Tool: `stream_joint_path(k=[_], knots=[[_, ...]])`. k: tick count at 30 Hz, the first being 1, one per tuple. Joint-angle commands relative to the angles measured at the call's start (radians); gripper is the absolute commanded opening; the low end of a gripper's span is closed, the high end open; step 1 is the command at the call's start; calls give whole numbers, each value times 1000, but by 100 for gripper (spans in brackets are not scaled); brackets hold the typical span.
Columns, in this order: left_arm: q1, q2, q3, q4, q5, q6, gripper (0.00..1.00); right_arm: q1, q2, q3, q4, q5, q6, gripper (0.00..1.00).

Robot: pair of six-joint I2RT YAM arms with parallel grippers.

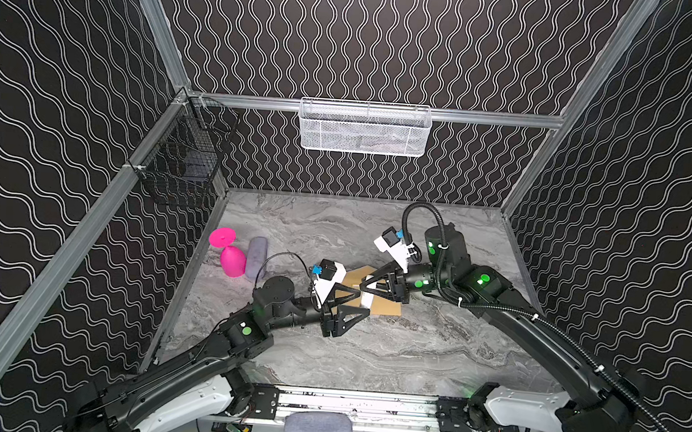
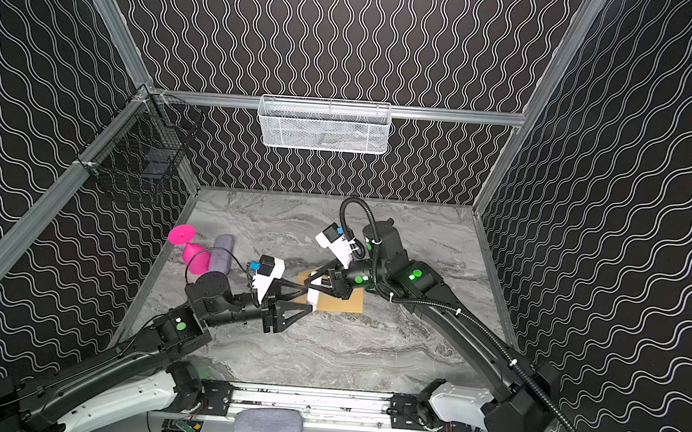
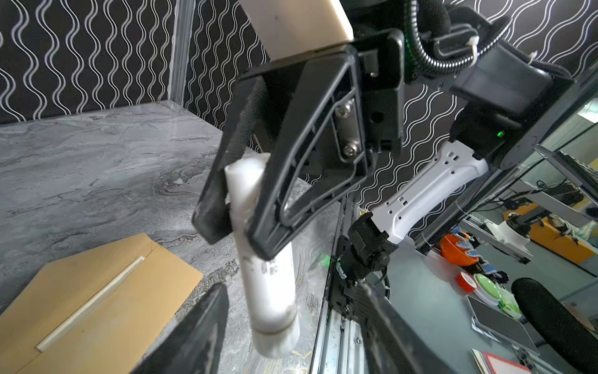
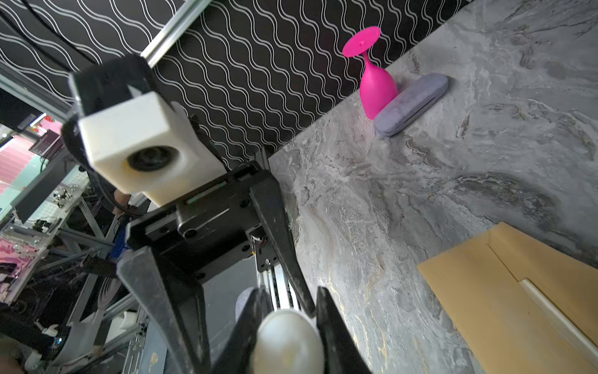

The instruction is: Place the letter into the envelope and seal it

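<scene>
Right gripper [image 3: 238, 236] jaws pinch a white tube [image 3: 268, 281]; left gripper [image 1: 364, 301] jaws stand spread near its free end. Below them, the envelope [image 3: 106, 307] lies flat on the grey marbled table [image 1: 368, 352], centre-right. No letter is in view and it is presumably inserted; sealing appears outstanding. Pink goblet [image 1: 232, 261] and grey case [image 1: 256, 256] sit far left. Wavy-patterned walls carry a white mesh basket [image 1: 362, 130] and a black wire basket [image 1: 181, 164].

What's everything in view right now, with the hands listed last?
envelope: 1, kraft brown, flat on table centre
white tube: 1, white, held above envelope
goblet: 1, pink, upside down, table's left in both top views
grey case: 2, grey, one beside goblet, another by front rail
mesh basket: 1, white, back wall
wire basket: 1, black, left wall
table: 1, grey marble
right hand: 1, black, shut on white tube
left hand: 1, black, open, next to white tube
</scene>
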Motion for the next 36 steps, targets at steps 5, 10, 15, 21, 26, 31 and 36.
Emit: stream_joint_path(k=[5, 10, 15, 21, 26, 31, 36], knots=[[1, 66, 18, 7, 65, 22, 64, 7, 21, 59, -136, -70, -124, 0], [2, 81, 34, 32, 57, 28, 59, 21, 30, 68, -143, -75, -126, 0], [1, 95, 43, 46, 43, 41, 56, 26, 38, 71, -142, -88, -126, 0], [2, 101, 48, 71, 50, 32, 40, 37, 52, 79, -144, -89, -125, 0], [2, 97, 31, 90, 40, 6, 31, 41, 58, 74, -141, -88, -122, 0], [1, 86, 19, 90, 10, -25, 19, 41, 66, 80, -153, -80, -129, 5], [1, 80, 7, 94, -38, -78, 6, 40, 70, 102, -179, -45, -154, 39]])
